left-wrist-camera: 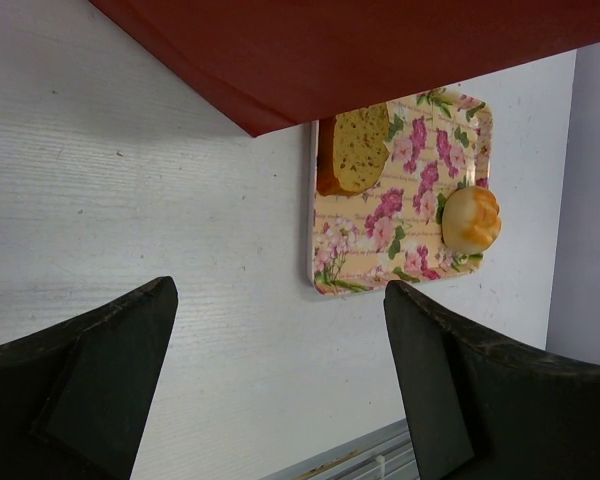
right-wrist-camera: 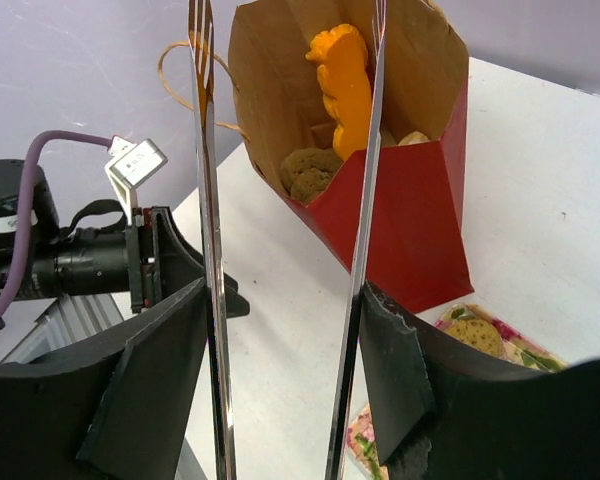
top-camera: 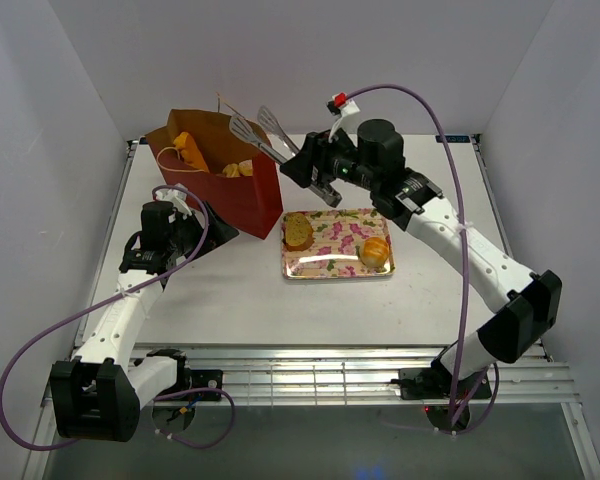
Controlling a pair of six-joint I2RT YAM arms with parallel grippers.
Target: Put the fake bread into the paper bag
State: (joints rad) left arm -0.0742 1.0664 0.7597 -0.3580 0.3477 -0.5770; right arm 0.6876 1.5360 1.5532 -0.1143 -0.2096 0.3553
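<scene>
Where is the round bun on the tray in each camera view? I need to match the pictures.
Top external: round bun at the right end of the floral tray, just right of centre.
Left wrist: right of centre, on the tray's lower right part.
Right wrist: not in it; only a tray corner shows, lower right, past the tongs.
Shared landmark: the paper bag, in all three.

Top of the paper bag [left-wrist-camera: 380, 50] cut off by the left wrist view's upper edge, its corner hiding part of the toast slice [left-wrist-camera: 365, 150], tongs [right-wrist-camera: 365, 200] running out of the right wrist view's top, tips unseen, floral tray [right-wrist-camera: 500, 335] mostly hidden behind the right tool [right-wrist-camera: 280, 300], bagged pastries [top-camera: 190, 150] half hidden by the bag's walls
</scene>
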